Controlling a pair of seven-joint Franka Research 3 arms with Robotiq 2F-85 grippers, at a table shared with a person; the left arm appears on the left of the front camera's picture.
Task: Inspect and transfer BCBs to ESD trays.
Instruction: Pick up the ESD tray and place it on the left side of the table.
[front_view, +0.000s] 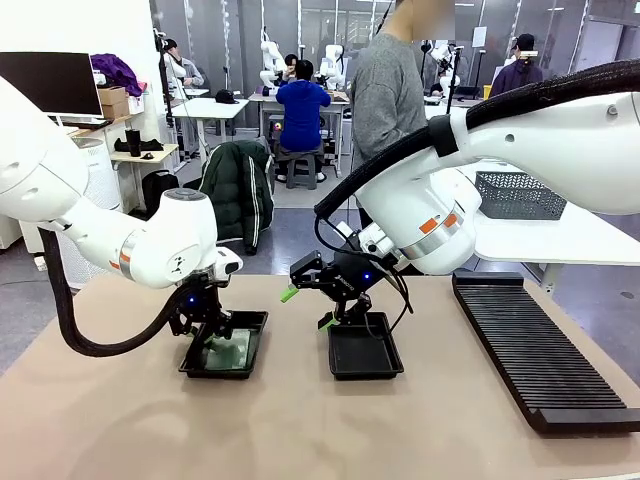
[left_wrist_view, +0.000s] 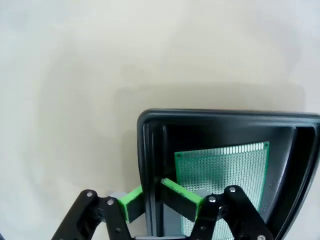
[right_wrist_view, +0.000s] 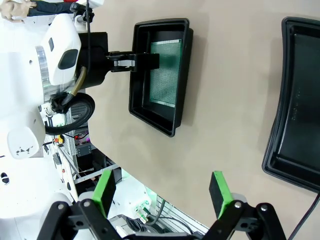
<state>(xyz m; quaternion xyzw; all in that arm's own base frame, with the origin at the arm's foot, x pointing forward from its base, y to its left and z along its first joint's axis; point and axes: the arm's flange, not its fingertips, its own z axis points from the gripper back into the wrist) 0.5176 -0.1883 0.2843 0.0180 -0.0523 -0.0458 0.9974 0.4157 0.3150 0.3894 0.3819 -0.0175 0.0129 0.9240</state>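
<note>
Two ESD trays sit side by side on the table. The left tray (front_view: 216, 372) (left_wrist_view: 215, 119) (right_wrist_view: 136, 95) holds a green PCB (front_view: 231, 350) (left_wrist_view: 231, 167) (right_wrist_view: 165, 72) lying flat on its floor. My left gripper (front_view: 205, 325) (left_wrist_view: 150, 194) is shut on that tray's wall, one green pad (left_wrist_view: 131, 202) outside and the other inside. The right tray (front_view: 365, 358) (right_wrist_view: 300, 100) has nothing in it. My right gripper (front_view: 308, 308) (right_wrist_view: 161, 182) hangs open above the table between the trays, near the right tray's back edge, holding nothing.
A long black ribbed rack (front_view: 540, 350) lies along the table's right side. A person (front_view: 385, 95) stands at the far side behind the right arm. Bare tabletop lies in front of both trays.
</note>
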